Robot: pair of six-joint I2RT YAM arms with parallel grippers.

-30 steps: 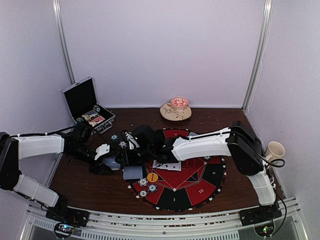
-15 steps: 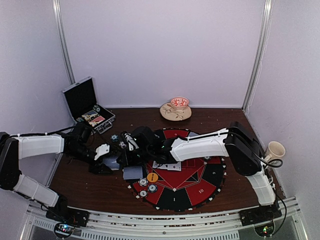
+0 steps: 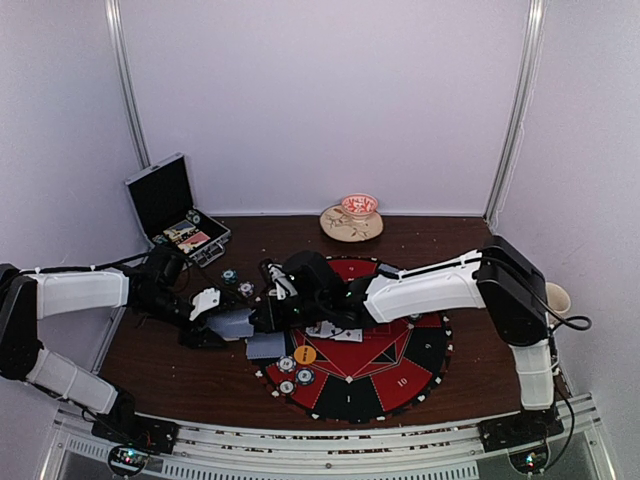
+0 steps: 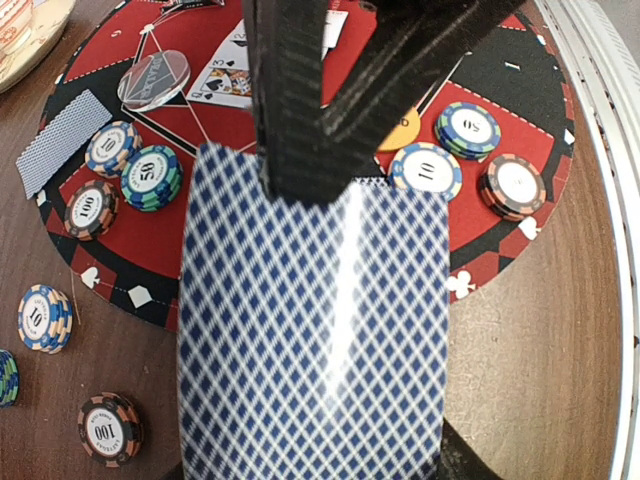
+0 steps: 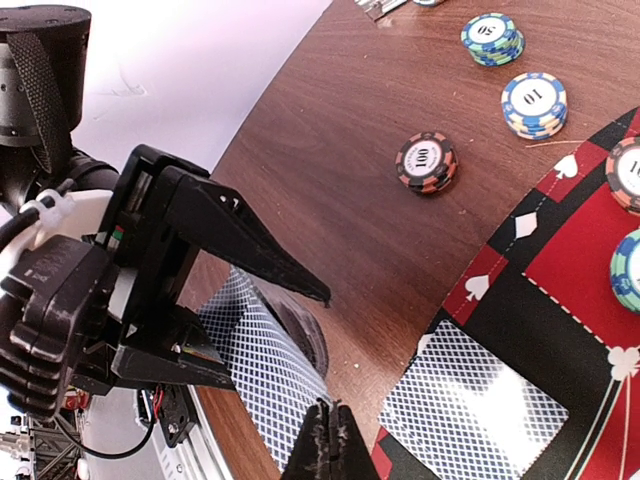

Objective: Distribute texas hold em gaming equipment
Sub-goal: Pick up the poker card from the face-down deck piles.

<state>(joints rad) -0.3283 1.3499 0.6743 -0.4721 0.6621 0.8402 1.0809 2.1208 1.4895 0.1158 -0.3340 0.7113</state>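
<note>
Currently held: blue-backed card [image 4: 310, 330], perhaps a thin stack, clamped in the left hand [image 5: 281, 341] above the worktop [image 3: 160, 360], beside the mat [image 3: 395, 385].
Right hand [image 4: 310, 180]: closed, pinching its far edge.
Risk: both grips pulling at once could bend or drop it.
Long axis: back up, pointing toward the mat.

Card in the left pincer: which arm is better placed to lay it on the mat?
Probably right: the right pincer is shut on the card, beside the mat; the left pincer merely holds it up.
</note>
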